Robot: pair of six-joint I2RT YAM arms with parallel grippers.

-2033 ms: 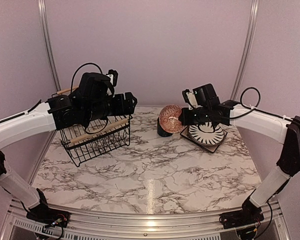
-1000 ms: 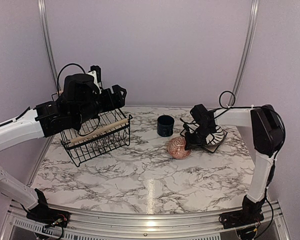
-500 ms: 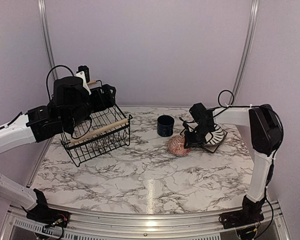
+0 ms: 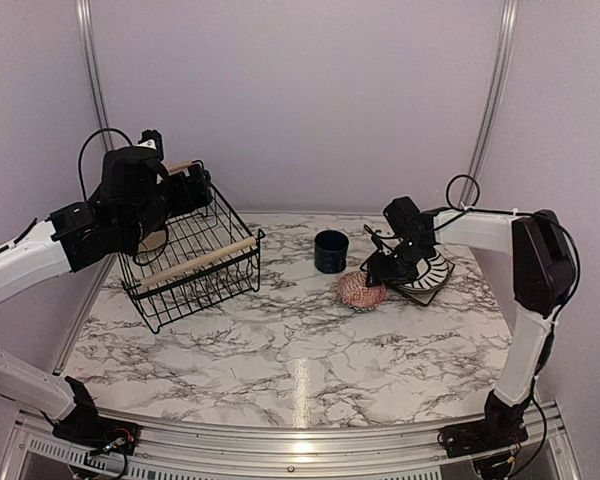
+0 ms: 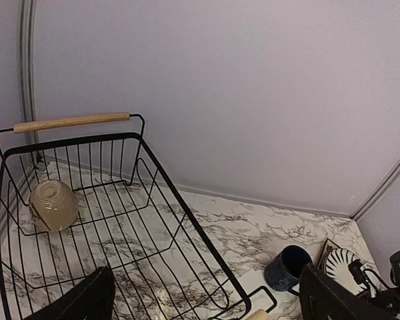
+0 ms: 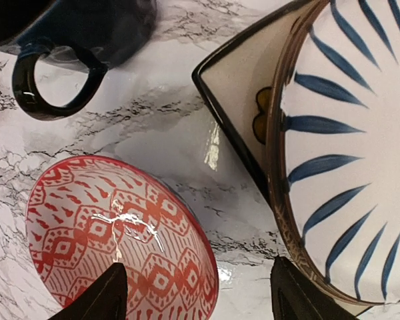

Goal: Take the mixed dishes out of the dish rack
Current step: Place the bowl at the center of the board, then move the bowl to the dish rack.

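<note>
Black wire rack [image 4: 195, 265] with flaring sides and pale wooden bar handles, at the far left of the table [image 4: 300, 350]. One smooth cream bowl [image 5: 53, 205] lies tipped inside it. The left fingers [image 5: 87, 303] are spread wide above the rack, holding nothing. The right fingers [image 6: 110, 290] stand apart over a glossy red-patterned bowl [image 6: 120, 233] resting on the table, gripping nothing. Nearby are a dark blue mug [image 4: 331, 251] and a round striped plate [image 4: 425, 268] stacked on a dark-rimmed square plate [image 6: 247, 93]. Table top: white with grey marble veining. Walls [image 4: 300, 100]: plain lilac, with aluminium rails [image 4: 490, 100].
</note>
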